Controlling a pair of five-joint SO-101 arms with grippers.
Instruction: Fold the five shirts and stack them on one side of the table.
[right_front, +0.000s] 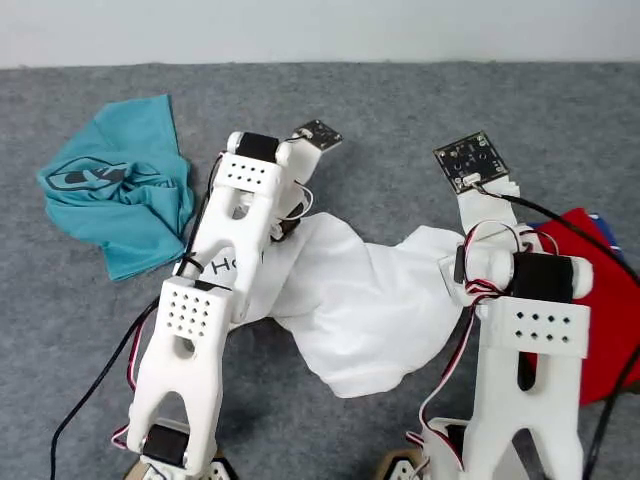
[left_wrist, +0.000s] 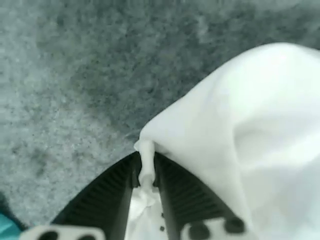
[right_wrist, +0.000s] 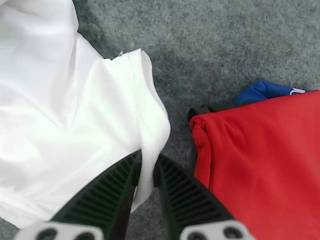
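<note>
A white shirt (right_front: 360, 310) hangs loosely between both arms over the middle of the grey table. My left gripper (left_wrist: 146, 172) is shut on one bunched edge of the white shirt (left_wrist: 250, 135), held just above the table. On the opposite side, my right gripper (right_wrist: 147, 172) is shut on another edge of the white shirt (right_wrist: 65, 110). A crumpled teal shirt (right_front: 120, 190) lies at the far left. At the right edge sits a folded red shirt (right_front: 600, 300), (right_wrist: 260, 160), stacked on a blue one (right_wrist: 260, 91).
Grey carpet-like table surface (right_front: 400, 110) stretches bare across the back, ending at a pale wall. Black cables (right_front: 90, 400) trail beside the left arm's base, and another cable (right_front: 560, 215) runs over the right arm.
</note>
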